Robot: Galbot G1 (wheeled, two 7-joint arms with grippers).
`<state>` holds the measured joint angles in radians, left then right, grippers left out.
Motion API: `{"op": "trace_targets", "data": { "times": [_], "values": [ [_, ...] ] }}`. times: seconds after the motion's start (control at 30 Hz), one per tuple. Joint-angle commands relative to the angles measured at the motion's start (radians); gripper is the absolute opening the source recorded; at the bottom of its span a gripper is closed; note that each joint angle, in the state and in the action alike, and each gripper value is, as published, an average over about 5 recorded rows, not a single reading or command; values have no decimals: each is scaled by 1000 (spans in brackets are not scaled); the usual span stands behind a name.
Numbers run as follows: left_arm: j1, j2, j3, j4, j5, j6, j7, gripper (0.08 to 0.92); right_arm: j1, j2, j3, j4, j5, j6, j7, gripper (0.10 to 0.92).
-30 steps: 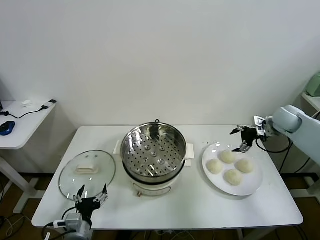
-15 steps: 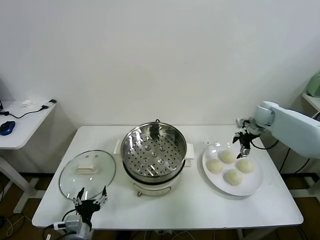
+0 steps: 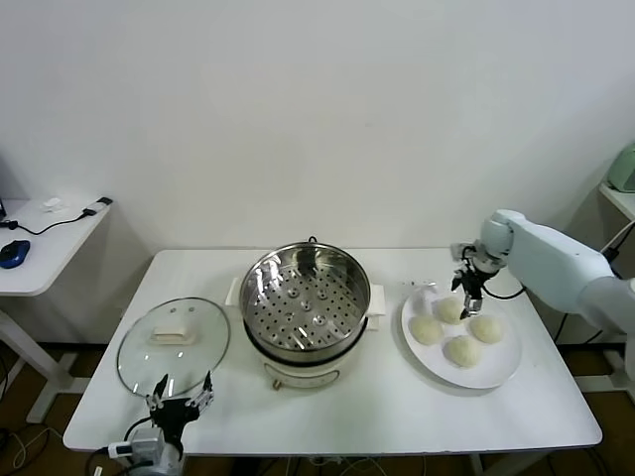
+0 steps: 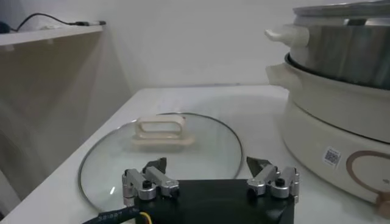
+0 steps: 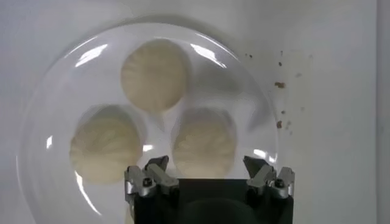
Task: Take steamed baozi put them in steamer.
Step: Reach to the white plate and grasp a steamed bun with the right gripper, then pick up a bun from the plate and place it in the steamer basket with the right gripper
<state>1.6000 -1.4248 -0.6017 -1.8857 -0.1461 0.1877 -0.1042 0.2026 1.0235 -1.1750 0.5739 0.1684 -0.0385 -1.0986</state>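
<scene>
Several cream-white baozi lie on a white plate (image 3: 499, 369) right of the steamer (image 3: 306, 302), a shiny steel pot with a perforated tray on a white base. My right gripper (image 3: 468, 289) hangs open, pointing down over the plate's far side, just above the rear baozi (image 3: 451, 310). In the right wrist view that baozi (image 5: 203, 141) lies just ahead of the open right gripper (image 5: 207, 167), apart from both fingers, with two more baozi (image 5: 153, 74) (image 5: 105, 149) beyond. My left gripper (image 3: 180, 401) stays open and empty at the table's front left edge.
A round glass lid (image 3: 174, 344) with a white handle (image 4: 159, 129) lies flat left of the steamer (image 4: 341, 115), right in front of the left gripper (image 4: 207, 167). A side table (image 3: 45, 243) with cables stands at far left. Brown specks (image 5: 281, 85) mark the table beside the plate (image 5: 55, 91).
My right gripper has come down lower over the plate's far side and turned to point downward. The left gripper has barely shifted. Nothing was taken hold of.
</scene>
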Motion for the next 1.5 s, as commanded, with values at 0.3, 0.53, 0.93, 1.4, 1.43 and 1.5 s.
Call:
{"op": "trace_targets", "data": {
  "times": [0.3, 0.53, 0.93, 1.4, 1.43, 1.5],
  "values": [
    [-1, 1, 0, -14, 0, 6, -3, 823, -42, 35, 64, -51, -60, 5, 20, 697],
    [10, -4, 1, -37, 3, 10, -4, 823, 127, -64, -82, 182, 41, -51, 12, 557],
    [23, -11, 24, -76, 25, 18, -2, 823, 833, -3, -499, 658, 364, 103, -38, 551],
    [33, -8, 22, -94, 28, 19, -3, 823, 625, 246, -387, 827, -39, 489, 91, 551],
    [35, -7, 22, -95, 29, 18, -3, 823, 593, 249, -370, 797, -94, 518, 101, 551],
    [37, -5, 22, -95, 30, 17, -4, 823, 522, 259, -328, 717, -202, 571, 125, 551]
  ]
}}
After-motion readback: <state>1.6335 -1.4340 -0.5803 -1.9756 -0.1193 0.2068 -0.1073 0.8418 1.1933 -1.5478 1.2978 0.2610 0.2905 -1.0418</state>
